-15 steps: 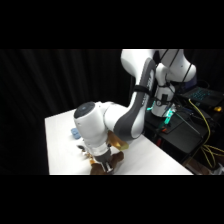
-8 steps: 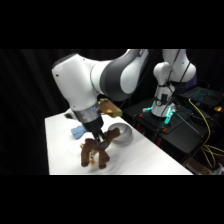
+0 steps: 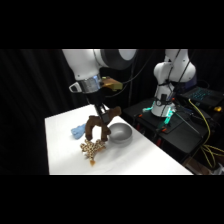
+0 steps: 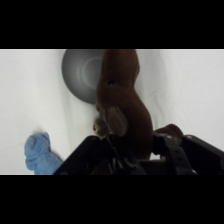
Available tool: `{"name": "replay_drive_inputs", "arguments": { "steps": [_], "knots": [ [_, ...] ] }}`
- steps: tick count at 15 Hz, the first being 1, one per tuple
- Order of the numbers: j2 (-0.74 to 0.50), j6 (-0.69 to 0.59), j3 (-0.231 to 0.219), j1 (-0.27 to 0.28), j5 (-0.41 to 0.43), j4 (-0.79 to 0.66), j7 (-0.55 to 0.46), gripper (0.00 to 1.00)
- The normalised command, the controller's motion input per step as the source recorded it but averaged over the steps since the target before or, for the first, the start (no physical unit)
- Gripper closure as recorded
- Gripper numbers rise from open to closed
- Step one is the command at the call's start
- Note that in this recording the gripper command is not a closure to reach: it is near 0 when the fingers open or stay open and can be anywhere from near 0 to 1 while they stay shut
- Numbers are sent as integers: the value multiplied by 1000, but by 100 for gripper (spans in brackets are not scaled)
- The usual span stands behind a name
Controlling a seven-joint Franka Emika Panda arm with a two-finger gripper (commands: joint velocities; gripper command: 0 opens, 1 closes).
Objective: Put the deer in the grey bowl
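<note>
Tan spotted plush on white table, blue toy, possibly cloth

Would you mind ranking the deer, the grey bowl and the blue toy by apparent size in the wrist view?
1. Deer: looks largest, though it hangs nearest the camera.
2. Grey bowl: partly hidden behind the deer.
3. Blue toy: clearly smallest.

Probably robotics lab: black curtain, white table, cabled electronics.

The deer is matt brown plush; the grey bowl is smooth and faintly glossy.
</note>
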Motion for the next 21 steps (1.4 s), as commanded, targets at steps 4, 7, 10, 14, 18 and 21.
{"name": "replay_drive_inputs", "arguments": {
  "steps": [4, 7, 10, 14, 18, 21],
  "knots": [
    [-540, 293, -22, -81, 48, -795, -126, 74],
    [-321, 323, -24, -72, 119, -557, -126, 74],
    [10, 545, -19, -53, 120, -299, -91, 75],
    [225, 586, 19, -26, 203, -114, -123, 0],
    [106, 271, 40, -14, 100, -3, -171, 0],
    [-74, -110, 28, -48, 57, 63, -243, 0]
  ]
}}
